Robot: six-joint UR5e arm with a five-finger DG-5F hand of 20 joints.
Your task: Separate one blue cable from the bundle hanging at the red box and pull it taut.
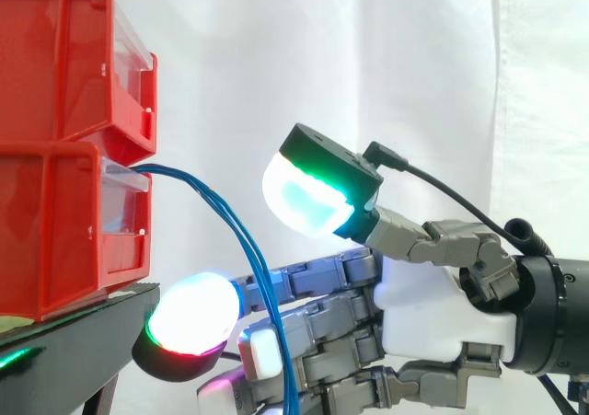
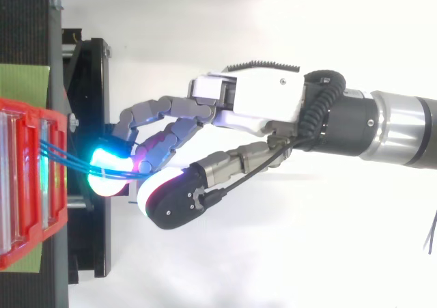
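- Progress, as I judge it: early. No single strand is drawn out of the bundle and nothing is pulled taut
- The blue cables leave the front of the lower red box and fall in a slack arc down and to the right, the strands running close together along the whole drop
- In the top view the same blue cables cross from the red box over the edge of the black stand and reach the glowing fingertips
- The hand reaches in from the right with its fingers stretched nearly straight toward the box; they are apart and clamp nothing
- The thumb pad stands raised above the fingers, to the right of the arc and clear of the cables
- The cables hang across the outstretched fingers behind the forward fingertip, which sits low, just beside the black stand
- Whether a strand already lies between two fingers I cannot tell; the cables overlap the fingers in both views
- Left to do, in my judgement: work one strand away from the others, close thumb and finger on it, then draw back from the box until the slack is gone
- The likely snag is catching two strands at once, since they lie so close
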